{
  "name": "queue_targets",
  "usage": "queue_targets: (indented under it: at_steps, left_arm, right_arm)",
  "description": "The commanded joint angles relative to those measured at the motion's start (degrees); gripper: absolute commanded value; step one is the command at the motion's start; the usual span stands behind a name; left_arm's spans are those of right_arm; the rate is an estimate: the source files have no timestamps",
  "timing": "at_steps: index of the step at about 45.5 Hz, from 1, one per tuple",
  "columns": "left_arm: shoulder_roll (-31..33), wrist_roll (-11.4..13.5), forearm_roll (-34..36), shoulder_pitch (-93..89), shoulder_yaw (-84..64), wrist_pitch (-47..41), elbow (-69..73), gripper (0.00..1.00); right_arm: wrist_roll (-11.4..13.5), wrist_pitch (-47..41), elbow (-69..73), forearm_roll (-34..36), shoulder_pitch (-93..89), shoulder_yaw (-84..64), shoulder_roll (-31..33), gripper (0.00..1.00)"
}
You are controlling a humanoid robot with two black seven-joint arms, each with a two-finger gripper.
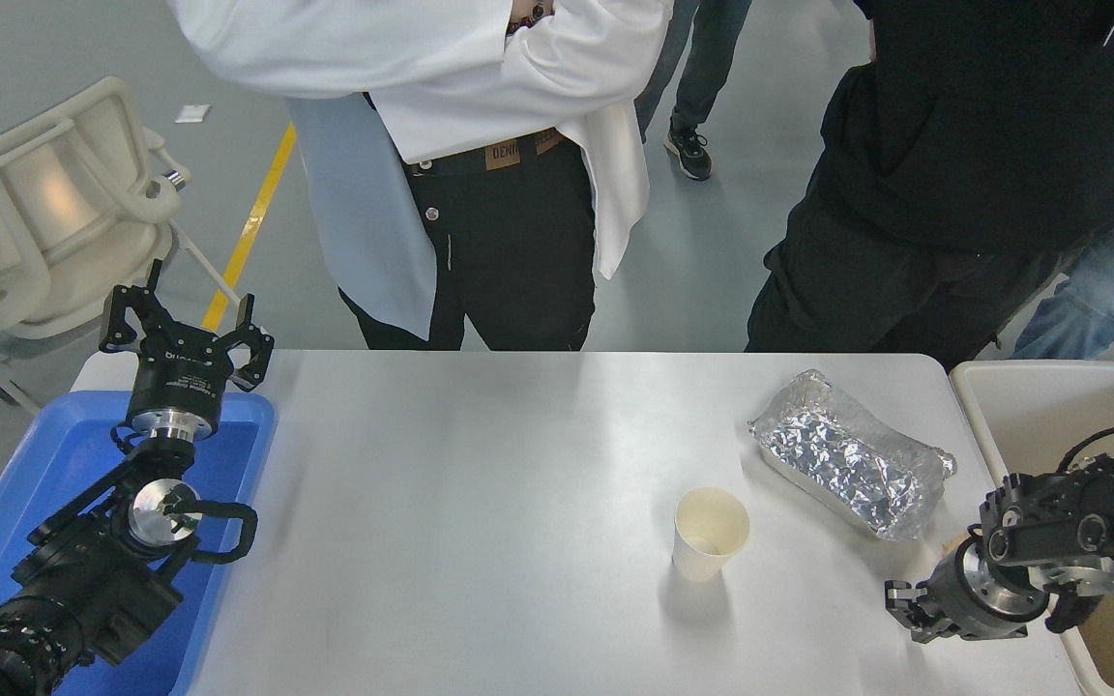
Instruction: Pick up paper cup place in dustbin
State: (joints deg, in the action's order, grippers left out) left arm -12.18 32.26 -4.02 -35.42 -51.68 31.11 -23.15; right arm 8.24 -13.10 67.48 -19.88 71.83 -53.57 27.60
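Observation:
The paper cup (710, 532) stands upright and empty on the white table (480, 483), right of centre. The beige dustbin (1021, 396) sits at the table's right edge, partly hidden by my right arm. My right gripper (905, 611) is low over the table's front right, pointing down, a hand's width to the right of the cup and not touching it; its fingers look apart and hold nothing. My left gripper (186, 324) is parked, open and empty, over the blue tray (54, 454) at the left.
A crinkled silver foil container (847, 454) lies between the cup and the dustbin, just behind my right gripper. Two people stand at the table's far edge. A cream plastic chair (54, 203) stands at the far left.

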Motion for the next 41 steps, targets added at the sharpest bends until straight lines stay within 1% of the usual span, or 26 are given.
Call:
queue_targets:
  at_steps: [1,41]
  left_arm:
    - [0.05,0.00,-0.02,0.00,0.00,0.00,-0.06,0.99]
    - [-0.03,0.00,-0.02,0.00,0.00,0.00,0.03,0.99]
  right_arm:
    - [-0.06,-0.17,0.02,0.11,0.15,0.22,0.70,0.00]
    - [-0.06,-1.14,0.11,0.20,1.11,0.57,2.11,0.00]
